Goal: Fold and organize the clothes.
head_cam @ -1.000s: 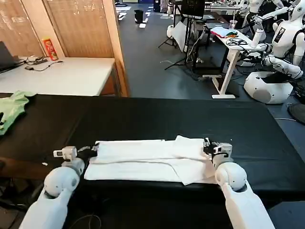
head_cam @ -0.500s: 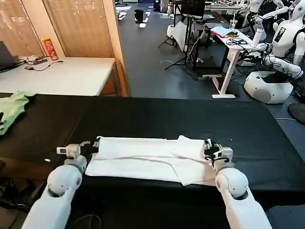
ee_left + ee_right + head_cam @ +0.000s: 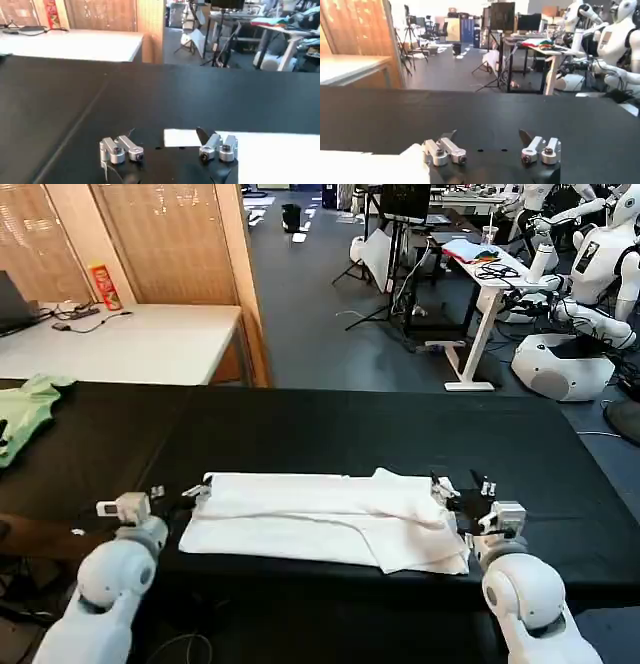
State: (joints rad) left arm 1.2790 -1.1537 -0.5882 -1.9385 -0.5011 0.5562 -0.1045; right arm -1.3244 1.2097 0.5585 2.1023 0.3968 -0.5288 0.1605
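The clothes, a white T-shirt [image 3: 320, 519], lie folded into a long flat strip along the near edge of the black table [image 3: 380, 429]. My left gripper [image 3: 178, 494] stands open at the strip's left end, just off the cloth. My right gripper [image 3: 462, 490] stands open at the right end, over the shirt's rumpled corner. In the left wrist view the gripper [image 3: 166, 134] is open and holds nothing, with the shirt's edge [image 3: 270, 152] reaching in past one fingertip. The right wrist view has its gripper [image 3: 487, 135] open over bare black table, the shirt [image 3: 370, 167] off to one side.
A light green garment [image 3: 25, 409] lies at the table's far left edge. Behind on the left stands a white table [image 3: 140, 344] with a red can [image 3: 103, 284]. Other robots [image 3: 590, 274] and desks stand in the room at the back right.
Both grippers have opened and let go of the shirt's ends, each drawing outward, left arm to the left and right arm to the right. The shirt stays flat where it lay.
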